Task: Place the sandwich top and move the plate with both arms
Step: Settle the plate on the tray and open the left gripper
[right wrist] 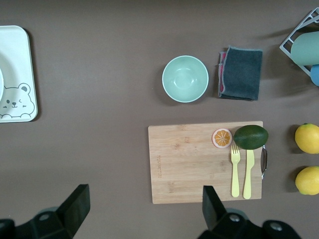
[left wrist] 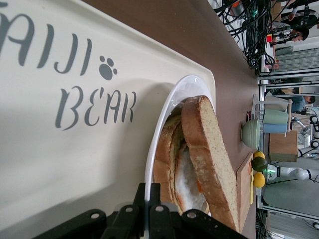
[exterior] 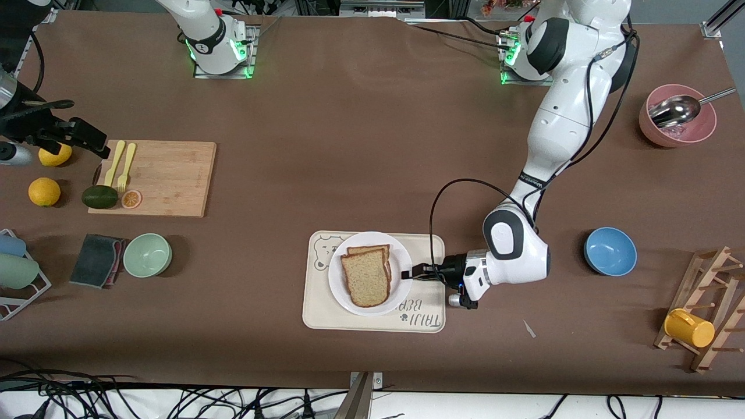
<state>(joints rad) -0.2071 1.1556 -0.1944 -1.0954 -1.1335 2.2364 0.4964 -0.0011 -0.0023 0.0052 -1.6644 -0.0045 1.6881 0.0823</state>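
Note:
The sandwich top [exterior: 365,280] lies on a lower bread slice on the white plate [exterior: 401,256], which sits on the cream bear tray [exterior: 317,314]. My left gripper [exterior: 408,273] is shut on the plate's rim at the side toward the left arm's end. The left wrist view shows the fingers [left wrist: 142,199] pinching the rim [left wrist: 169,107], with the sandwich top [left wrist: 204,149] over a fried egg [left wrist: 188,181]. My right gripper [exterior: 81,125] is open and empty, up over the table by the cutting board's end; it also shows in the right wrist view [right wrist: 144,209].
A wooden cutting board [exterior: 166,177] holds a yellow fork and knife, an avocado and an orange slice. Two lemons [exterior: 44,191], a green bowl [exterior: 147,254] and a dark cloth [exterior: 96,260] lie nearby. A blue bowl [exterior: 610,251], a pink bowl [exterior: 678,125] and a mug rack [exterior: 704,308] stand at the left arm's end.

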